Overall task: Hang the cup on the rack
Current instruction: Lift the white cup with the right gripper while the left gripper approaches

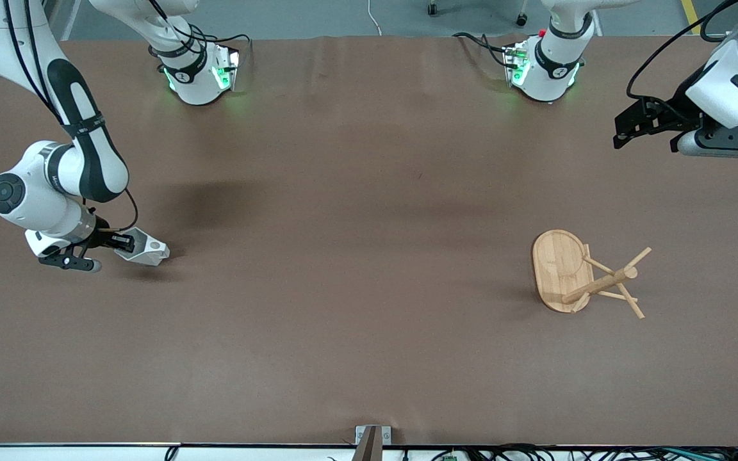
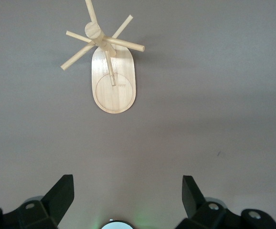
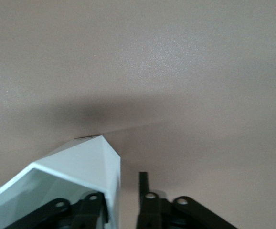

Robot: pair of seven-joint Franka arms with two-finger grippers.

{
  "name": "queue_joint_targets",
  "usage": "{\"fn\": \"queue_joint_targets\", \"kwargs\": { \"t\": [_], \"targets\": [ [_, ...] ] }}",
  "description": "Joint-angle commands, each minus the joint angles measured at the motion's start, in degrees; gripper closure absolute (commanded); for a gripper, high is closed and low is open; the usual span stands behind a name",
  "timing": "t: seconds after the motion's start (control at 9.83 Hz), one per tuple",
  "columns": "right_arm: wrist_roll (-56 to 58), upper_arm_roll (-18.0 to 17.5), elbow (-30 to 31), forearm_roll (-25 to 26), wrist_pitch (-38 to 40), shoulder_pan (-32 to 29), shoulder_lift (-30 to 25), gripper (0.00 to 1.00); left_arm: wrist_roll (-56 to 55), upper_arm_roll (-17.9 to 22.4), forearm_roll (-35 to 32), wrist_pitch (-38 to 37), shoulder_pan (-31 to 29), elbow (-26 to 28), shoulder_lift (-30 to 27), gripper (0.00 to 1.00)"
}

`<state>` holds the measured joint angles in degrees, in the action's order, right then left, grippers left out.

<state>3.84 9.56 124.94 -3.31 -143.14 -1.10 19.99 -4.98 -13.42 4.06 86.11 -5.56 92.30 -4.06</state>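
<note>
Closing on the cup point(image 1: 145, 251) wall, right gripper point(image 1: 127, 244) fingers straddle a light, rigid, slick rim; left gripper point(image 2: 127, 196) fingers released.

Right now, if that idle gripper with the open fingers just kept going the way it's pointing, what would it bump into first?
Probably just the bare table. The left gripper hangs open over the table's left-arm end, pointing down. The rack stands off to one side of its line, though depth is hard to judge.
</note>
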Motion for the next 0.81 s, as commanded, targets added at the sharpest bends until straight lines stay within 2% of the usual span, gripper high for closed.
{"fn": "queue_joint_targets", "kwargs": {
  "t": [0.0, 0.1, 0.2, 0.41, 0.51, 0.61, 0.71],
  "targets": [
    [1.1, -0.2, -0.6, -0.8, 0.7, -0.2, -0.2, 0.99, 0.0, -0.3, -0.3, -0.6, -0.2, 0.2, 1.2, 0.00],
    [2.0, -0.2, -2.1, -0.8, 3.6, -0.2, -0.3, 0.99, 0.2, -0.3, -0.3, -0.6, -0.5, 0.2, 1.2, 0.00],
    [3.4, -0.2, -6.0, -0.8, 10.5, -0.4, -0.8, 0.99, 0.3, -0.3, -0.3, -0.6, -0.6, 0.2, 1.3, 0.00],
    [3.5, -0.5, -17.0, -0.9, 25.5, 0.7, -1.1, 0.99, 0.5, -0.4, -4.1, -0.3, 0.2, -0.8, 1.9, 0.00],
    [3.4, -1.2, -23.0, -3.0, 32.8, 2.1, -1.1, 0.99, 0.5, -0.4, -5.0, -0.1, -0.2, -2.5, 3.3, 0.00],
    [3.1, -1.3, -27.1, -7.8, 37.2, 2.9, -1.0, 0.99, 0.5, -0.3, -5.7, 2.1, -0.3, -2.5, 3.4, 0.00],
    [2.6, -1.3, -28.4, -12.9, 39.3, 3.7, -1.2, 0.99, 0.5, -0.5, -6.7, 3.4, -0.3, -2.5, 3.1, 0.00]
  ]
}}
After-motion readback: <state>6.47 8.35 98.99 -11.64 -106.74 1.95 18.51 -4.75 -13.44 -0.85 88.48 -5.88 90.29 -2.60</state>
